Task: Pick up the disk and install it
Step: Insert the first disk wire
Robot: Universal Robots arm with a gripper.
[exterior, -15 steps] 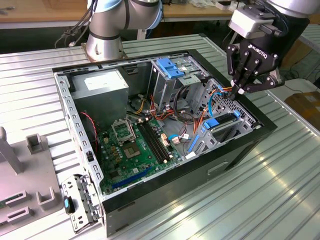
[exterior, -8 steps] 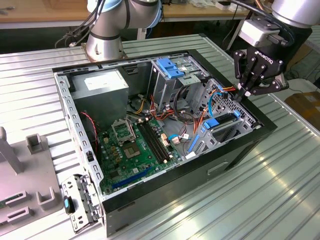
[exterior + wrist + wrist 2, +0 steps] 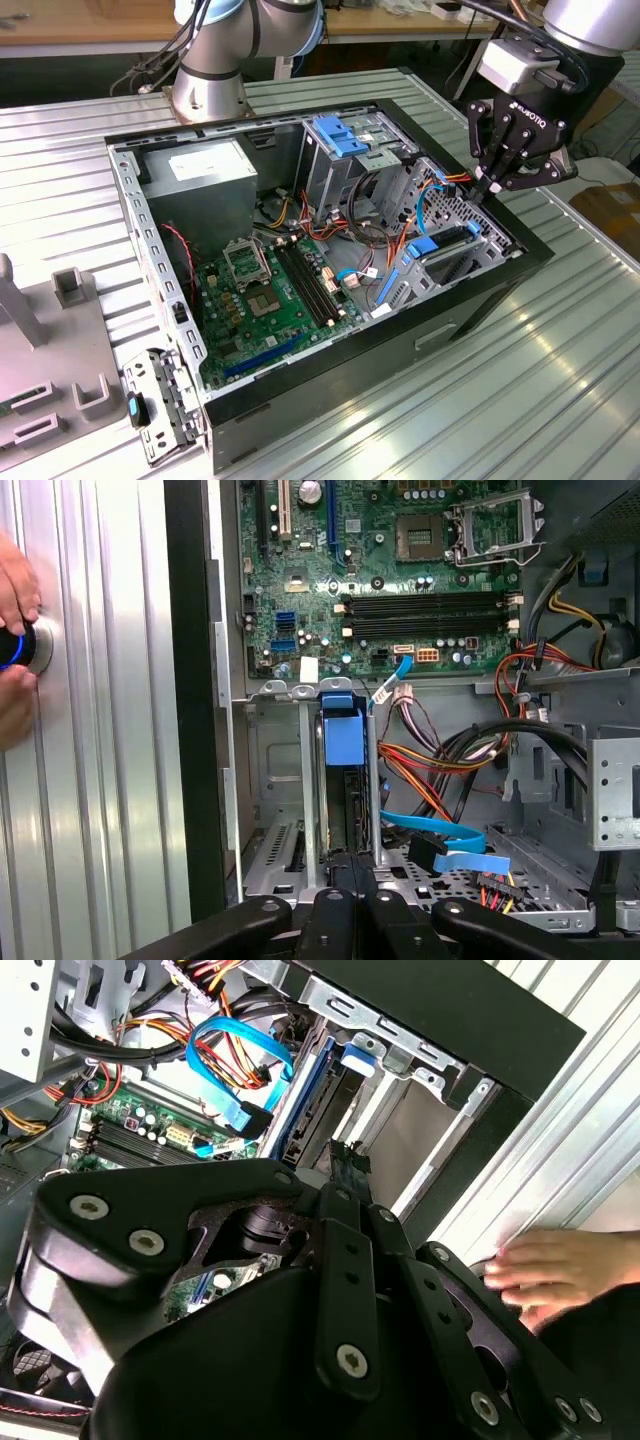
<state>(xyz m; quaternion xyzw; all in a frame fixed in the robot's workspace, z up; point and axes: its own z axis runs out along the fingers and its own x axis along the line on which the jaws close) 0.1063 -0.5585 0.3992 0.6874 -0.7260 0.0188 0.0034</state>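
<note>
The gripper (image 3: 483,192) hangs over the case (image 3: 470,300) at about two o'clock in the exterior view, its black fingers (image 3: 340,895) drawn together to a narrow point with nothing that I can see between them. The tip comes down right at the drive bay in that corner, and I can't tell whether it actually presses on anything. The disk (image 3: 343,738) stands on edge inside that bay, slid in between the metal guides, with its blue end tab facing the board (image 3: 270,290). It sits directly under the fingertips in both wrist views. A flat blue cable (image 3: 452,842) loops just beside the bay, and a tangle of orange and red wires (image 3: 430,770) crowds the space next to it, close to the fingers. Toward twelve o'clock in the case there is a blue-handled cage (image 3: 340,135), and at ten o'clock the grey supply box (image 3: 205,180). Outside the case wall, a hand (image 3: 12,590) rests on a blue-ringed button (image 3: 25,647) set on the ribbed table (image 3: 560,380).
</note>
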